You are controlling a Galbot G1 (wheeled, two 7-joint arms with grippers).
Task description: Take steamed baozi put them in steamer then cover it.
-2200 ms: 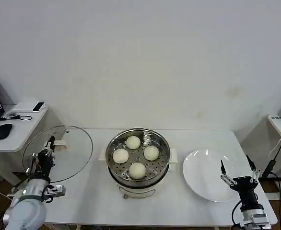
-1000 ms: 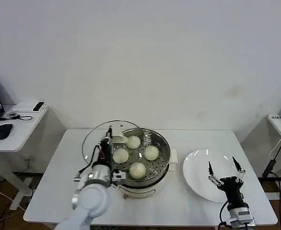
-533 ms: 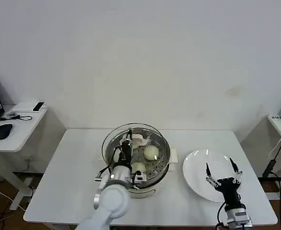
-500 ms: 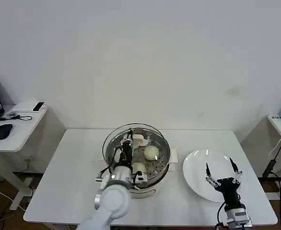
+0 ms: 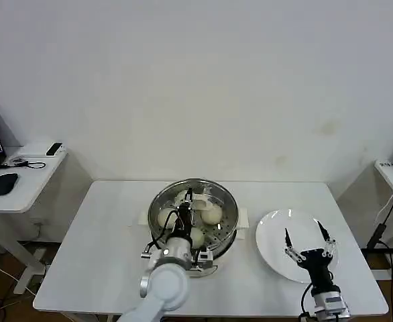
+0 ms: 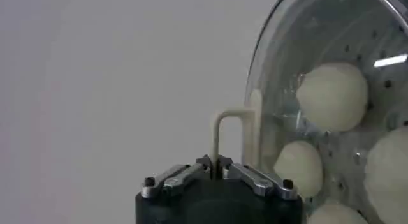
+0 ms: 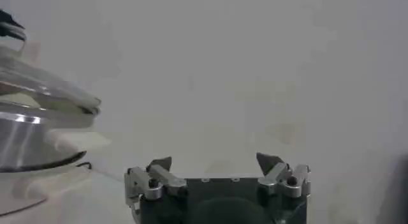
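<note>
Left gripper: we see the left gripper [image 5: 188,198] over the middle of the steamer, its fingers pressed together on the white bar handle [image 6: 224,136] of the cover; in the left wrist view the two fingertips meet at the foot of that handle.
Cover: the cover [image 5: 193,209], a clear glass lid with a metal rim, sits over the steamer's mouth and spans about its whole width. From the right wrist view we see it tilted just above the pot's rim, and we cannot tell whether it is fully seated.
Steamer: the steamer [image 5: 227,231] stands near the middle of the white table [image 5: 102,241], shiny steel on a white base, with a side handle toward the plate.
Steamed baozi: we make out the steamed baozi [image 5: 212,215] inside the steamer on the perforated tray, seen through the glass; the left arm hides part of them. In the left wrist view four pale rounded buns show under the lid.
Right gripper: the right gripper [image 5: 306,241] hangs above the near edge of the plate, its fingers spread apart and holding nothing.
Plate: the flat white plate [image 5: 284,228] lies on the table just beside the steamer, on the robot's right.
</note>
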